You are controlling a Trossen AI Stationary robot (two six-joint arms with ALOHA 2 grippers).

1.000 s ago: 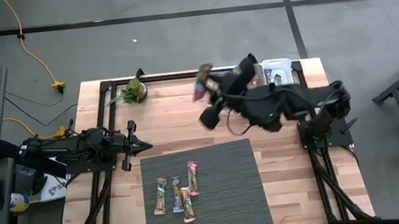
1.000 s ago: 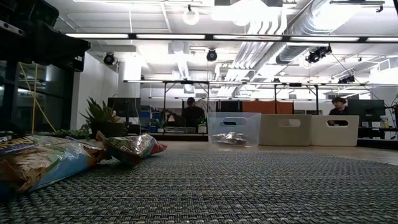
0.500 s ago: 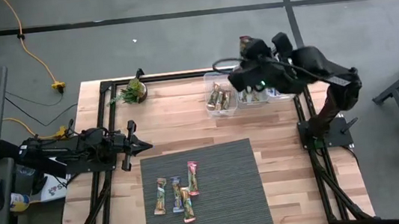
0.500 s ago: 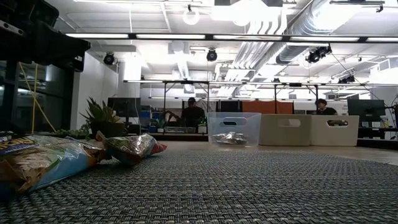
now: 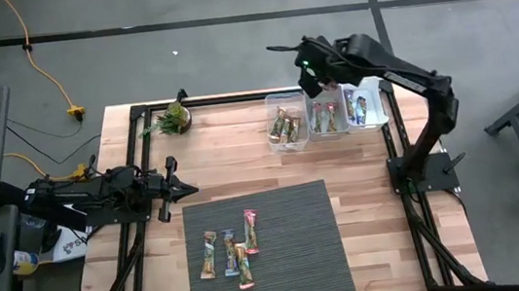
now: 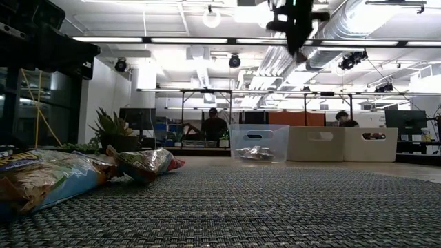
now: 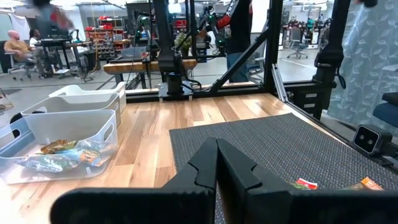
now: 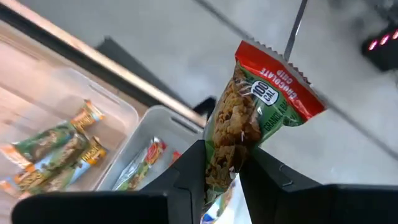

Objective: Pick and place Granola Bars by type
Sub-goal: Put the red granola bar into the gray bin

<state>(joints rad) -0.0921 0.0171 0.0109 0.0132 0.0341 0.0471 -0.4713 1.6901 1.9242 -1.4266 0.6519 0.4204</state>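
Right gripper (image 8: 225, 177) fingers pinch a chocolate granola bar (image 8: 256, 118) above the bins (image 5: 327, 114); left gripper (image 7: 216, 163) fingers closed, empty.

Light wooden table (image 5: 232, 158): dark woven mat (image 5: 296, 249) at near centre, one clear bin and two opaque whitish bins (image 5: 325, 115) along far right edge, small potted plant (image 5: 175, 118) at far left.

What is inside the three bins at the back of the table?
Each of the three bins holds a few granola bars. The right tool, shut on a red-topped bar, partly covers the middle bin, so its contents can't be counted.
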